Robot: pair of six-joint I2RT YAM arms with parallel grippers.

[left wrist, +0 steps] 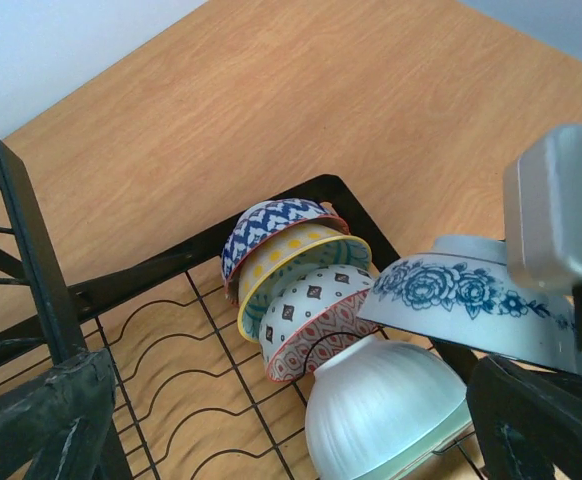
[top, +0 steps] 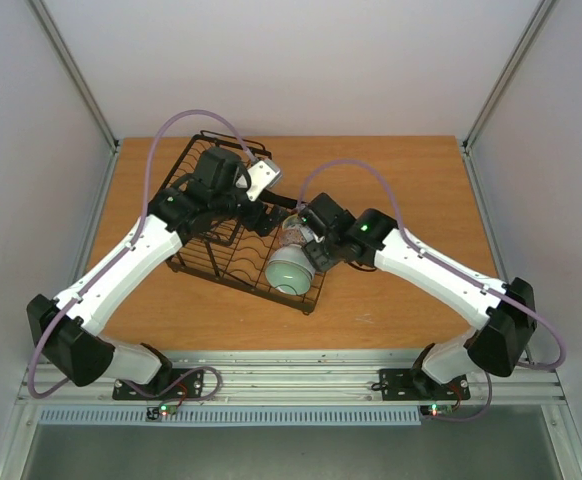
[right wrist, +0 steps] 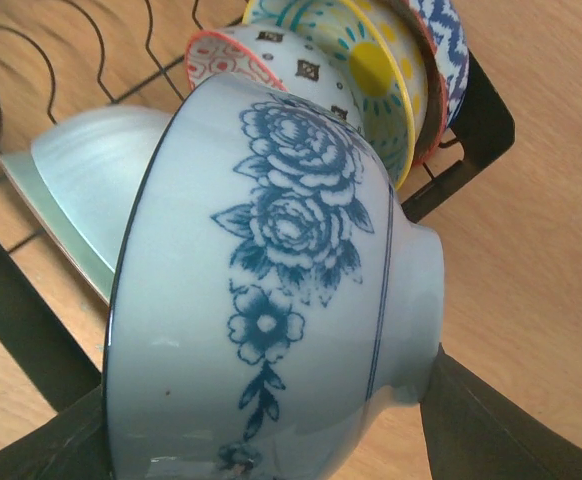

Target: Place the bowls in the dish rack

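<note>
Now the right gripper (top: 299, 240) clamps the floral bowl (right wrist: 271, 280) above the rack (left wrist: 301, 190), beside the green bowl (left wrist: 381, 410); left gripper (top: 263, 214) gapes wide, empty.

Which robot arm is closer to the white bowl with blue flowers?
Right. The right fingers grip the white blue-flowered ceramic bowl; the left fingers hover beside it, over the black wire dish rack.

A dish rack (top: 206, 262) sits left of centre on the table (top: 411, 300). At its right-hand end three bowls (left wrist: 296, 290) stand on edge in a row, each nested against the next, with a fourth bowl (left wrist: 386, 420) standing on edge on their near side. The right gripper (top: 309, 238) holds a fifth bowl (right wrist: 271, 300) tilted just above that end, and the left gripper (top: 261, 215) hangs over the rack's middle
</note>
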